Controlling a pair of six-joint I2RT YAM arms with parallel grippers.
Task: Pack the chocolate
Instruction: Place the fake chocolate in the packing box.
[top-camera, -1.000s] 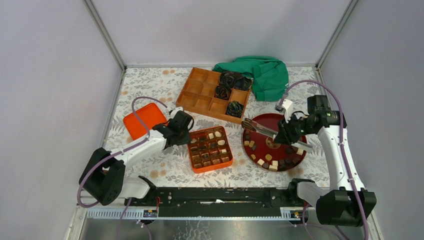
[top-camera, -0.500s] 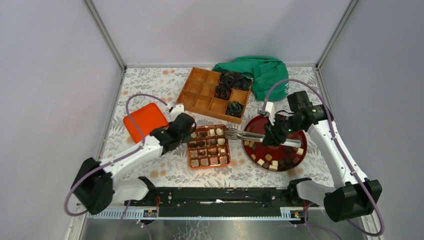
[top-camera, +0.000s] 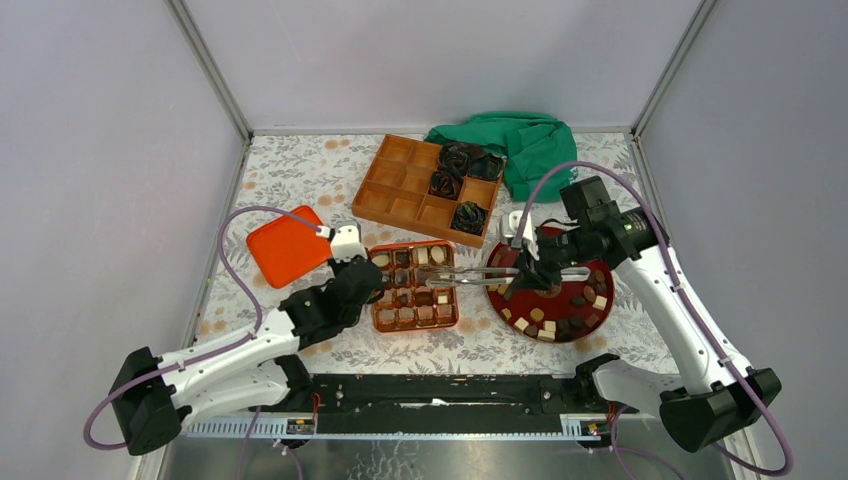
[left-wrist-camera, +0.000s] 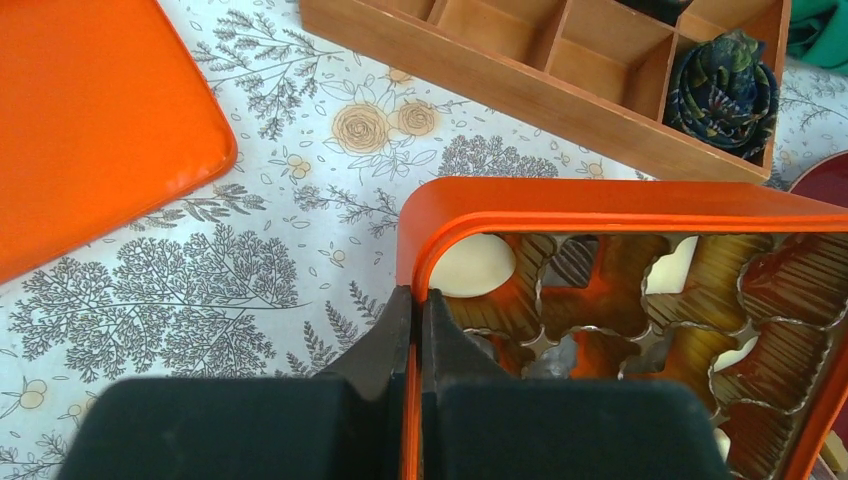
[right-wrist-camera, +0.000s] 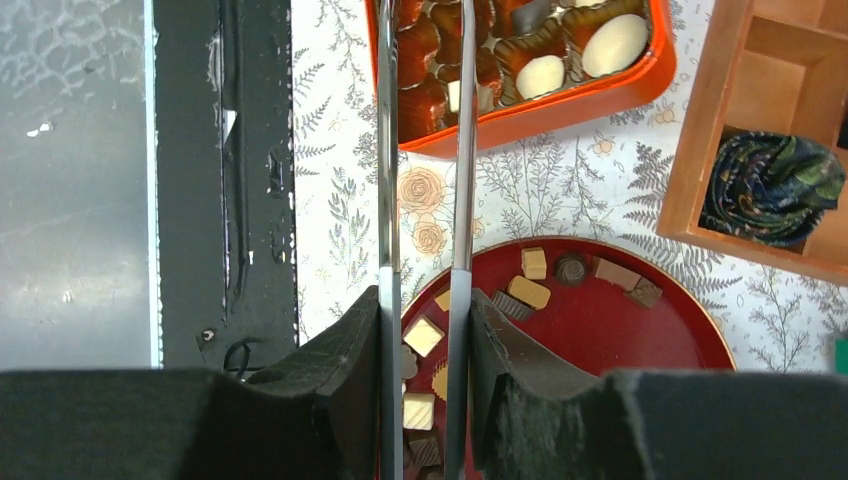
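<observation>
Your right tool (right-wrist-camera: 425, 312), squeezing the tongs (right-wrist-camera: 462, 180), just swung them over the chocolate box (left-wrist-camera: 600, 197) your left tool (left-wrist-camera: 412, 322) pinches. Likely drop next.

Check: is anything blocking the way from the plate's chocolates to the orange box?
Nothing visible. Only bare tablecloth lies between the red plate and the orange box; its lid sits off left, and the left gripper pinches the rim opposite.

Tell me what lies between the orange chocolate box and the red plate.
A strip of floral tablecloth, spanned by the metal tongs the right gripper holds; the right wrist view shows it best.
</observation>
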